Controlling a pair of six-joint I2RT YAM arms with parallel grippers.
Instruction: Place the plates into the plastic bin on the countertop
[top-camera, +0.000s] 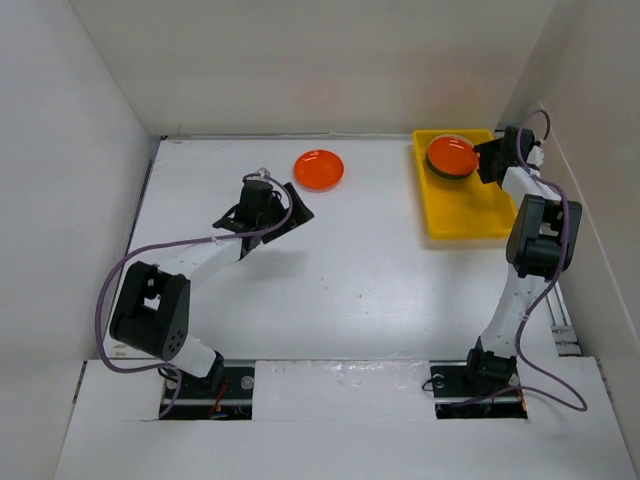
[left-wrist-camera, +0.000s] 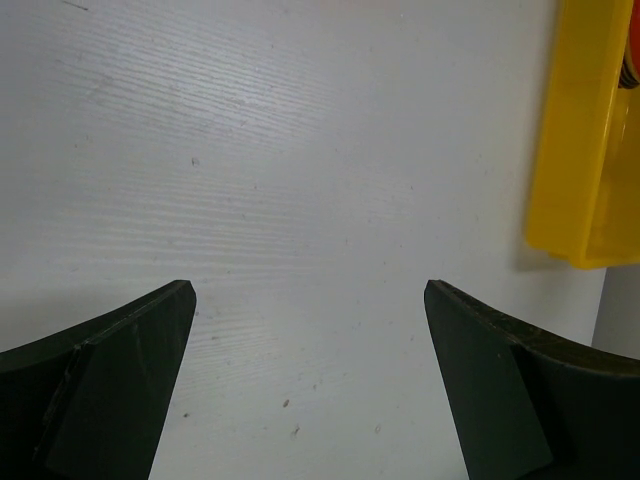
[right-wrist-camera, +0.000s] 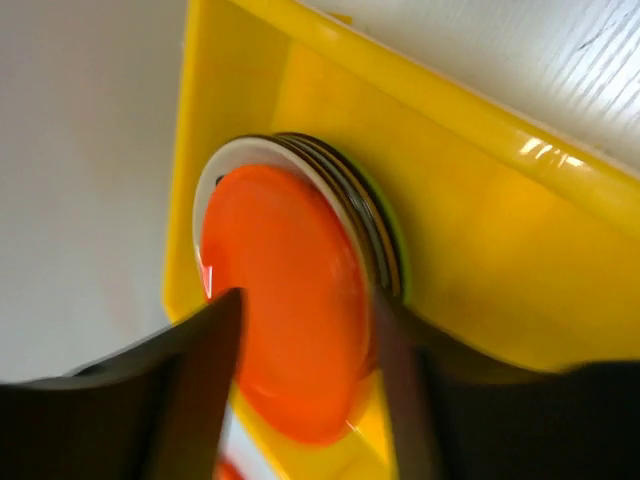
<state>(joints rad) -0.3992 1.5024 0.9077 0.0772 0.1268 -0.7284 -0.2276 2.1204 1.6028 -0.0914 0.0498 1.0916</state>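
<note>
Right hand (top-camera: 482, 158) straddled top orange plate (right-wrist-camera: 280, 270) on stack (right-wrist-camera: 385, 240) in yellow bin (top-camera: 470, 215) (grip unclear, blurred); best to release level, lift straight. Left hand (left-wrist-camera: 310, 380) spread; second orange plate (top-camera: 319, 169) on worktop (top-camera: 350, 280).

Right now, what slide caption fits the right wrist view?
Right jaws flank an orange plate atop the plate stack in the yellow bin.

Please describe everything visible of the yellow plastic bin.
The plastic bin is a yellow, glossy, rectangular shallow tray with a raised rim. It lies flat on the countertop at the far right. A stack of plates, orange on top, fills its far end; the near half is bare. The right claw hangs over the stack.
</note>
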